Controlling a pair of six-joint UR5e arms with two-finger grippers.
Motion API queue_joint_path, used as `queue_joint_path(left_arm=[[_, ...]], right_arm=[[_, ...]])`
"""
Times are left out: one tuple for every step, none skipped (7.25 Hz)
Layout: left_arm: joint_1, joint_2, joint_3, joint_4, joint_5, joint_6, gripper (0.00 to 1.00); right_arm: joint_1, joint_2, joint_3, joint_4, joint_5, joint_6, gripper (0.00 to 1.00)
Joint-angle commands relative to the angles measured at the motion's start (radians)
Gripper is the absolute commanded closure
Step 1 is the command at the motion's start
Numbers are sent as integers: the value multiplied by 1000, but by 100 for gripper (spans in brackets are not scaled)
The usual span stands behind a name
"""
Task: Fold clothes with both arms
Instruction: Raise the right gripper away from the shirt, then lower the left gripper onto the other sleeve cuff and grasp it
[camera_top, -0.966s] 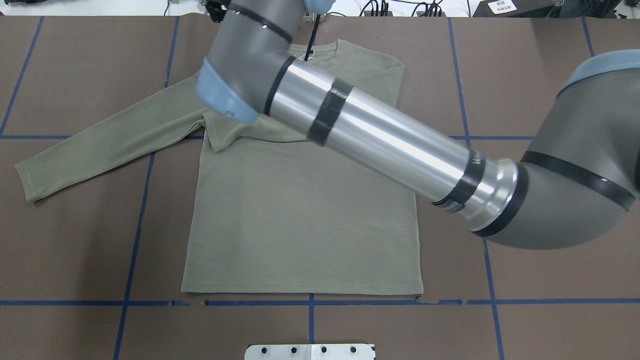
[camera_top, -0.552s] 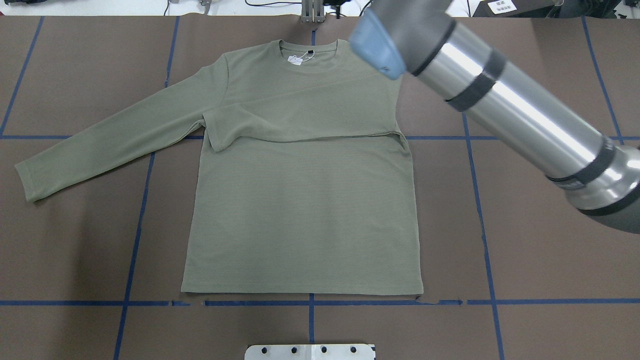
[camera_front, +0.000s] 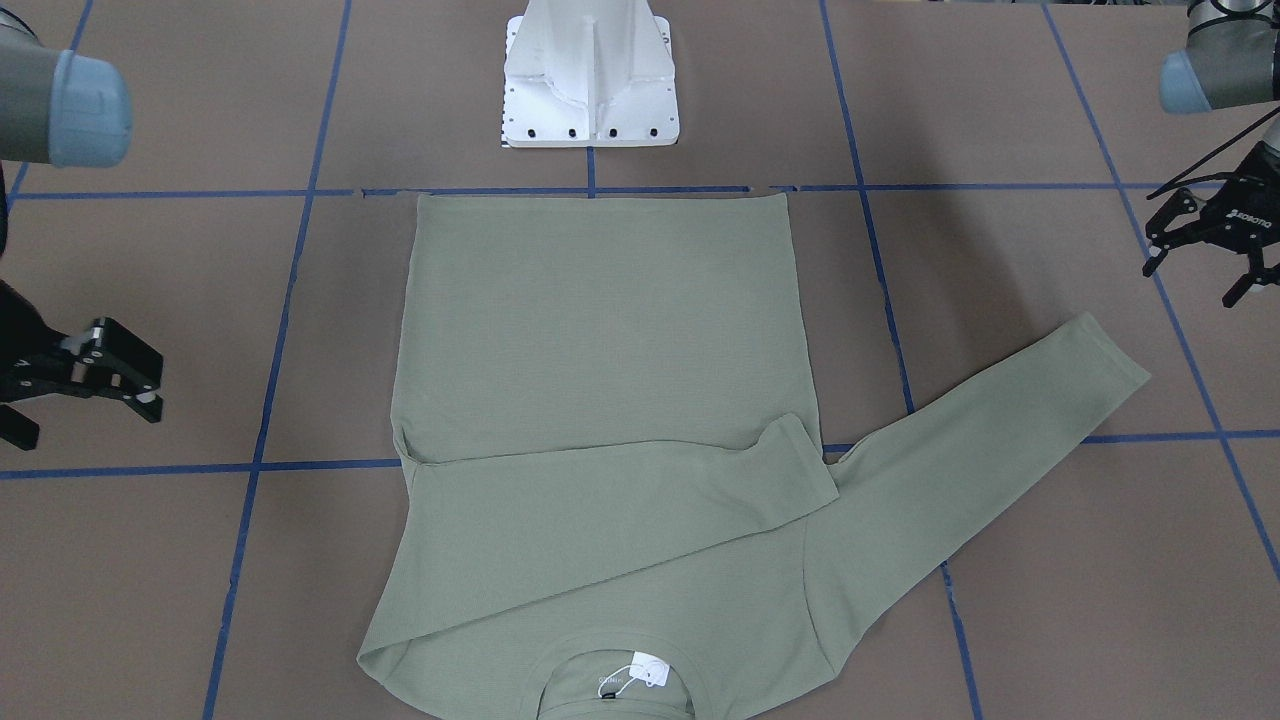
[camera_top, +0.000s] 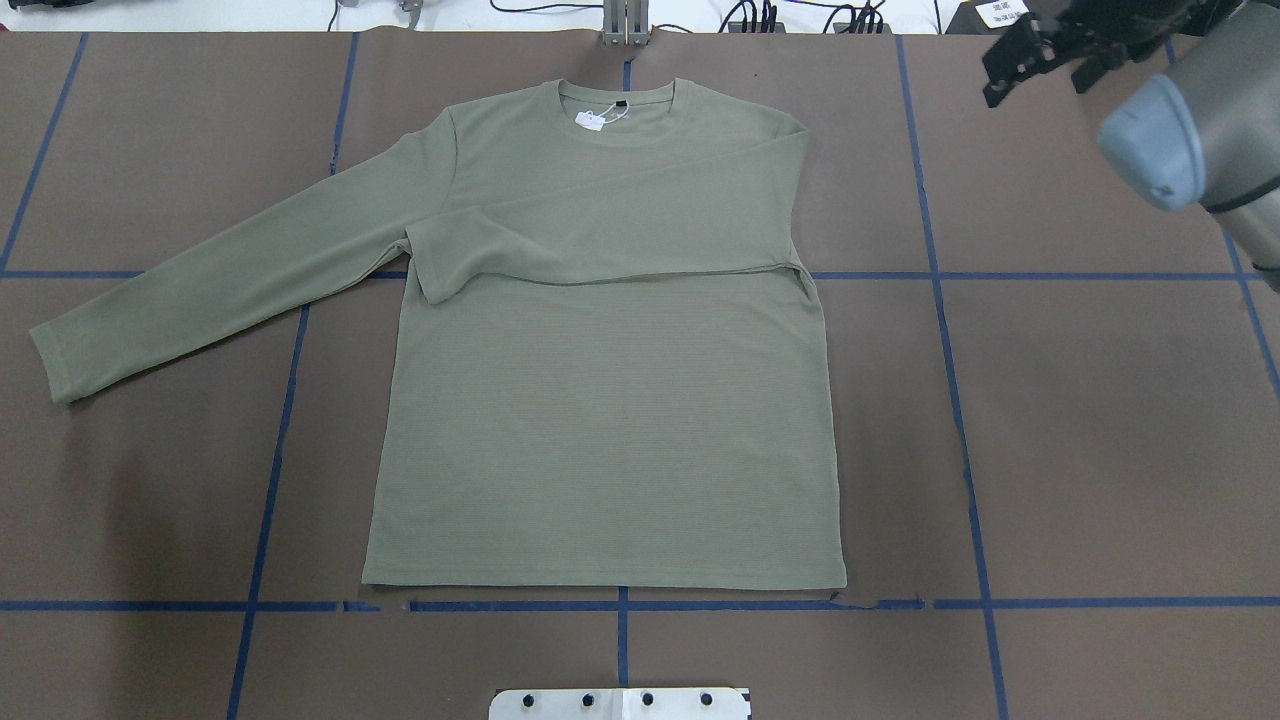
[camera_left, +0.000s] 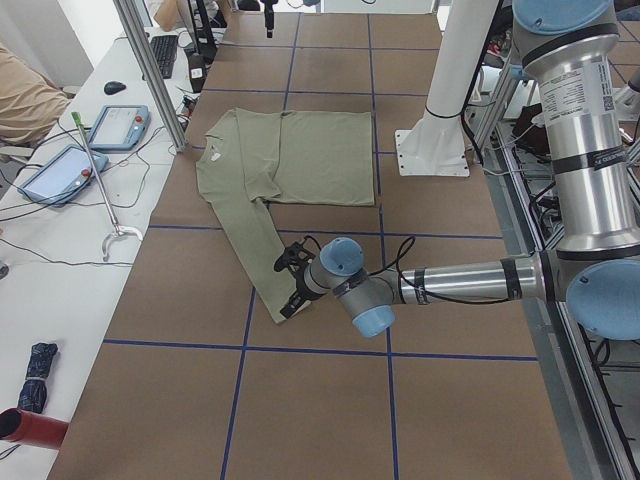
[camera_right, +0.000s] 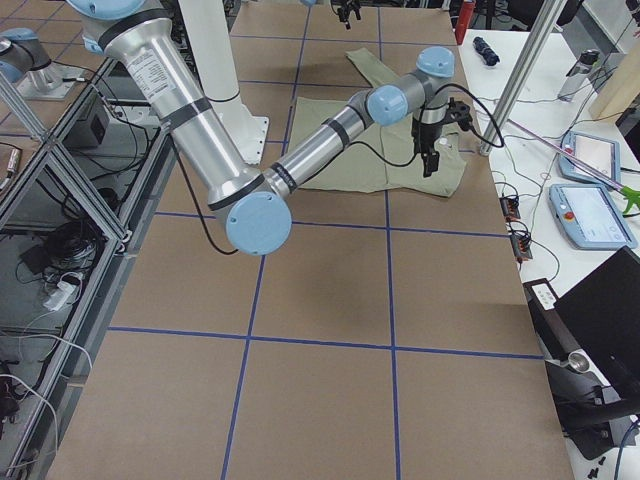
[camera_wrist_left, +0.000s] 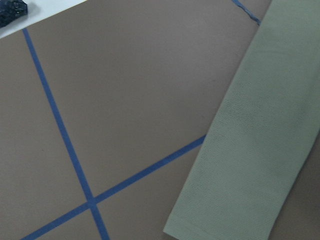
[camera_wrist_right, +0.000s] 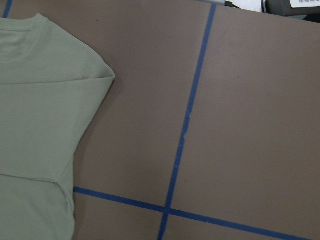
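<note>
The sage-green shirt (camera_top: 600, 420) lies flat, collar and white tag (camera_top: 592, 120) at the far edge. One sleeve is folded across its chest (camera_top: 600, 240); the other sleeve (camera_top: 200, 290) stretches out over the table on the robot's left. My right gripper (camera_top: 1035, 92) hangs open and empty off the shirt's far right shoulder, also seen as right gripper (camera_front: 85, 425). My left gripper (camera_front: 1190, 285) is open and empty, above the table just past the outstretched sleeve's cuff (camera_front: 1115, 345). The left wrist view shows that sleeve (camera_wrist_left: 260, 150); the right wrist view shows the shirt's shoulder (camera_wrist_right: 45, 100).
The white pedestal base (camera_front: 590, 80) stands at the robot's edge behind the hem. Blue tape lines (camera_top: 940, 275) grid the brown table cover. A side bench with tablets (camera_left: 115, 125), cables and a metal post (camera_left: 150, 70) runs along the far edge.
My right arm has swung away from above the shirt's collar to the far right corner. The shirt has not moved.
</note>
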Motion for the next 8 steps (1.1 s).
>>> queue_joint_path(left_arm=[[122,-5,23,-4,67,-4,0],[154,-8,24,-2,87,-4,0],[187,-28,44,-2,93,-2,0],[207,-53,81,-4,130,-2,3],[211,-74,107,-4,133,-1,14],[213,-79,113,-4,133,1,25],[213,-79,112,-4,133,3,29],[213,-79,112,-4,133,4,29]], right_arm=[[25,-155,103,26,7,-18,0],[27,-212,141,30,6,-18,0],[31,-237,174,30,6,-16,0],[31,-240,177,30,4,-15,0],[31,-242,177,30,4,-11,0],[31,-242,179,30,3,-4,0],[31,-242,179,30,2,-2,0],[31,-242,179,30,1,-2,0]])
